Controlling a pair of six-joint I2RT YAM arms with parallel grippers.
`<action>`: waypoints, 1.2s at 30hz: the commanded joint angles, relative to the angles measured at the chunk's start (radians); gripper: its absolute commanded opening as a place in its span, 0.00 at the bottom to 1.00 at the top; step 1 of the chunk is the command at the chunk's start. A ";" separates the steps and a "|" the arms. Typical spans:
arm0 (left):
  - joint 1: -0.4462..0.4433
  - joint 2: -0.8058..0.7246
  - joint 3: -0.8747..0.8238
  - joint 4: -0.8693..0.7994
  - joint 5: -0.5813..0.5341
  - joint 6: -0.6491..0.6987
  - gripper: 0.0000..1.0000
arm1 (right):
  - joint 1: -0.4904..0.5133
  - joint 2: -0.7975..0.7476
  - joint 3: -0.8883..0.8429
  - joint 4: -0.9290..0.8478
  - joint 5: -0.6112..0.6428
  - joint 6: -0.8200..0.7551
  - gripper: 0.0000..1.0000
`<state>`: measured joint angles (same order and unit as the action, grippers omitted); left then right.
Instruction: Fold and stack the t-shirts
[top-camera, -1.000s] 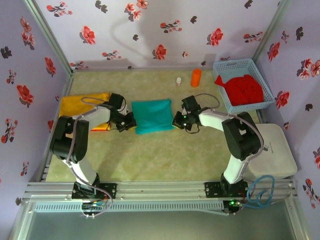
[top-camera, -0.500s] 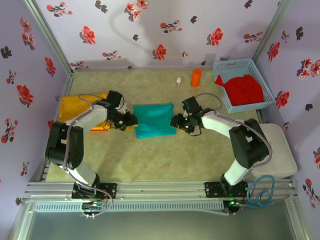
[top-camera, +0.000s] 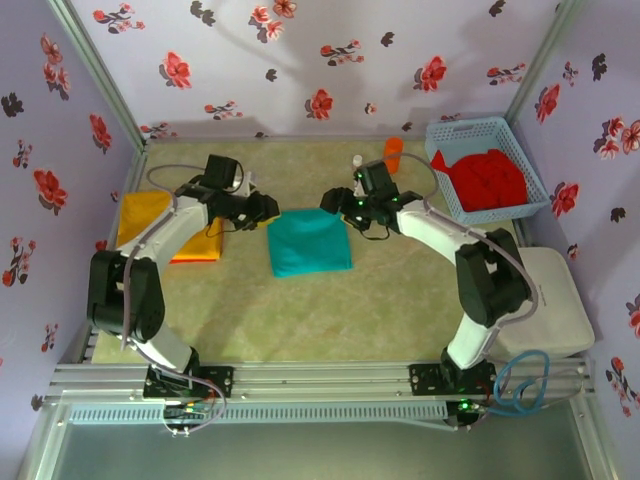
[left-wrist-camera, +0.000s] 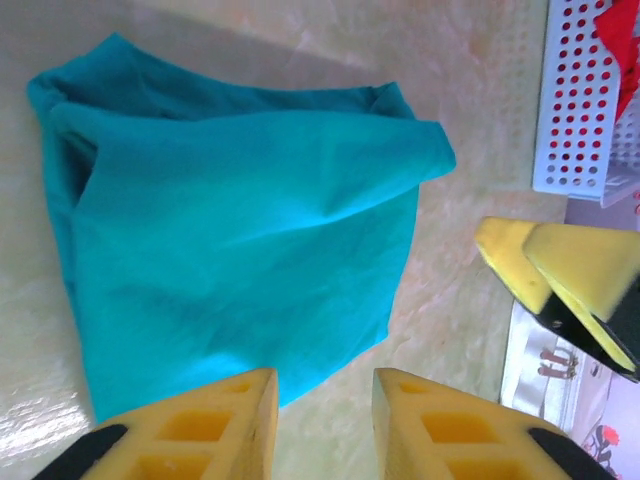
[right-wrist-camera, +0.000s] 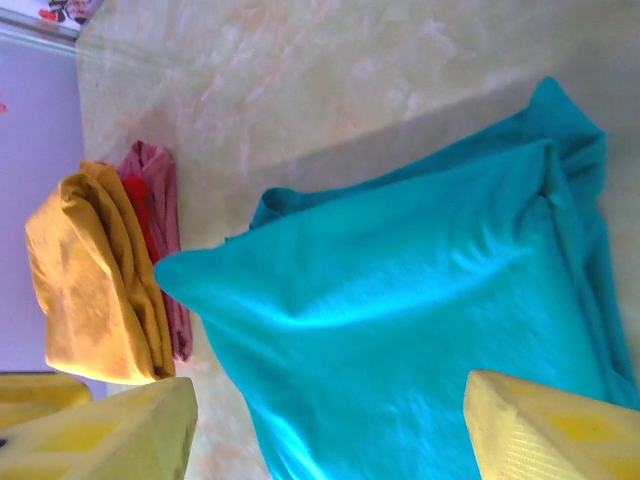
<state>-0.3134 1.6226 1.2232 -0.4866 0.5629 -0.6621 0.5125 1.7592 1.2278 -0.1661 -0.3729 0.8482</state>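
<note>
A folded teal t-shirt (top-camera: 309, 242) (left-wrist-camera: 240, 240) (right-wrist-camera: 420, 320) lies flat on the table's middle. My left gripper (top-camera: 263, 206) (left-wrist-camera: 324, 425) hangs open above the shirt's far left corner, with nothing between its fingers. My right gripper (top-camera: 332, 200) (right-wrist-camera: 330, 430) is wide open above the far right corner, also holding nothing. A folded yellow-orange t-shirt (top-camera: 160, 222) (right-wrist-camera: 95, 280) lies at the left on top of a red one (right-wrist-camera: 155, 225). More red t-shirts (top-camera: 482, 177) are heaped in the light blue basket (top-camera: 448, 135).
An orange cylinder (top-camera: 394, 146) and a small white object (top-camera: 357, 159) stand at the back, partly behind my right arm. The basket's (left-wrist-camera: 585, 100) wall is well away from my right gripper's fingers (left-wrist-camera: 560, 275). A white box (top-camera: 555, 300) sits at the right front.
Both grippers left the teal shirt's sides and moved toward the back of the table, open. The shirt now lies much as before.
</note>
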 joint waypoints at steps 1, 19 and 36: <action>-0.016 0.050 -0.026 0.146 0.060 -0.094 0.29 | 0.004 0.070 0.041 0.099 -0.050 0.103 0.71; -0.017 0.405 0.055 0.377 0.076 -0.181 0.26 | 0.003 0.324 0.176 0.243 -0.011 0.161 0.71; 0.088 0.460 -0.153 0.732 0.056 -0.360 0.23 | -0.012 0.386 0.105 0.220 0.088 0.049 0.77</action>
<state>-0.2623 2.0529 1.1378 0.1791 0.6788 -0.9565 0.5125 2.1101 1.3705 0.0761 -0.3408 0.9417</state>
